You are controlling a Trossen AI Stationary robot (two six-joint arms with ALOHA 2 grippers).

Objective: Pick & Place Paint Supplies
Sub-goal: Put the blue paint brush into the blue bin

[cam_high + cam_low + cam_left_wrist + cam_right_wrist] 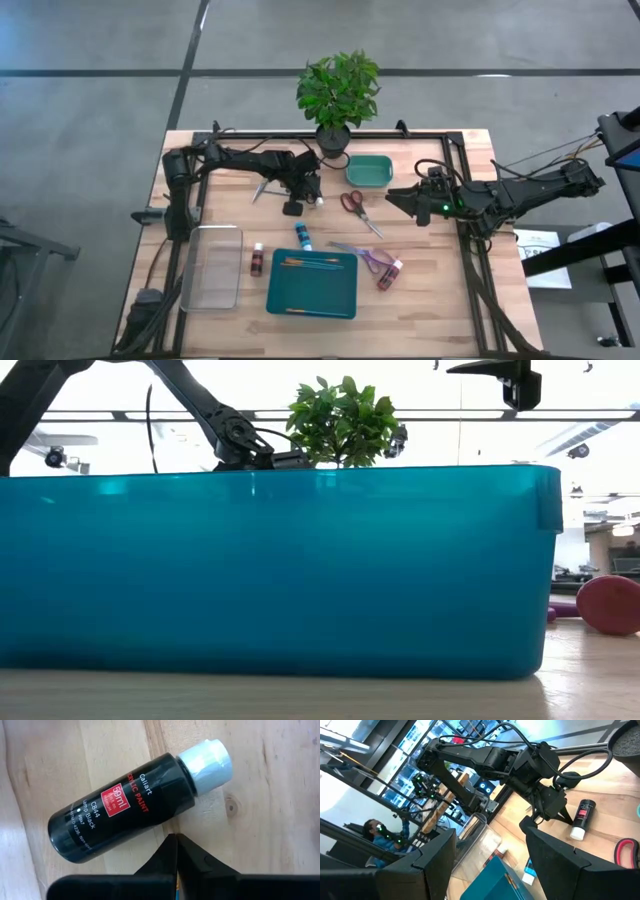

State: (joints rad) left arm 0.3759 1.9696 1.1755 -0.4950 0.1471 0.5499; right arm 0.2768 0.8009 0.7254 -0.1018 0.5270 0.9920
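A black paint bottle (125, 810) with a white cap (207, 762) lies on its side on the wooden table (430, 300), left of centre (293, 208). My left gripper (176, 839) points steeply down right beside it, shut with nothing between the fingers. My right gripper (490, 865) hangs open above the table's right half (400, 197), holding nothing. A blue bottle (302, 237), a dark red bottle (257, 262) and a pinkish bottle (388, 275) lie around the teal tray (312, 300). Orange-handled brushes (308, 263) lie in the tray. My left gripper's shut fingertips (170, 845) come from above and stand right at the long side of the black bottle (165, 822), near its shoulder. I cannot tell whether they touch it. The bottle lies flat on the table.
Red-handled scissors (355, 205) and purple scissors (365, 258) lie near the centre. A small teal bin (368, 171) and a potted plant (338, 95) stand at the far edge. A clear container (212, 266) sits at the near left. The tray's wall (280, 570) fills the low view.
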